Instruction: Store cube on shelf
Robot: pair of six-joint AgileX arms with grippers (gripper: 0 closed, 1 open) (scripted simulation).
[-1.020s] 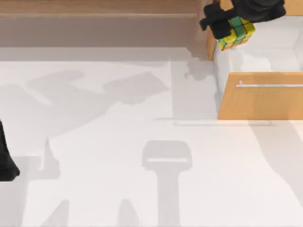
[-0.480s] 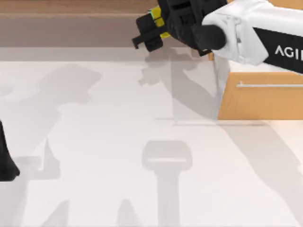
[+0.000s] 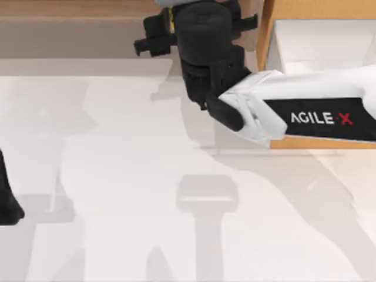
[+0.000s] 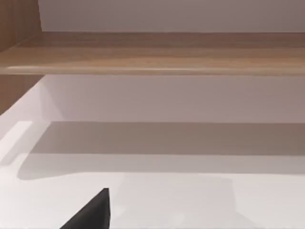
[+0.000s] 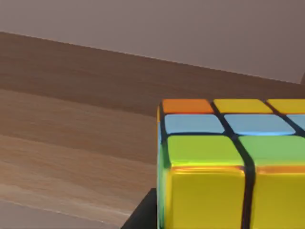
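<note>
The cube [image 5: 224, 167], tiled yellow, green, orange and pale blue, sits close up in the right wrist view with one dark finger [image 5: 140, 214] beside it. My right gripper [image 3: 160, 29] is shut on the cube and hangs over the long brown shelf [image 3: 70, 29] at the table's back. From above, the black wrist hides nearly all of the cube. In the right wrist view the shelf's wooden board [image 5: 71, 119] lies just behind and below the cube. The left wrist view looks at the shelf's board [image 4: 152, 52] from low down. My left gripper [image 3: 6, 202] stays parked at the table's left edge.
An orange-wood drawer cabinet [image 3: 265, 41] stands at the back right, its white-lined drawer [image 3: 317, 41] pulled open. The right arm's white forearm [image 3: 305, 114] crosses in front of the drawer. The white table [image 3: 117, 205] stretches out in front of the shelf.
The right arm has swung left with the cube, from above the open drawer to above the shelf. The left arm has stayed put.
</note>
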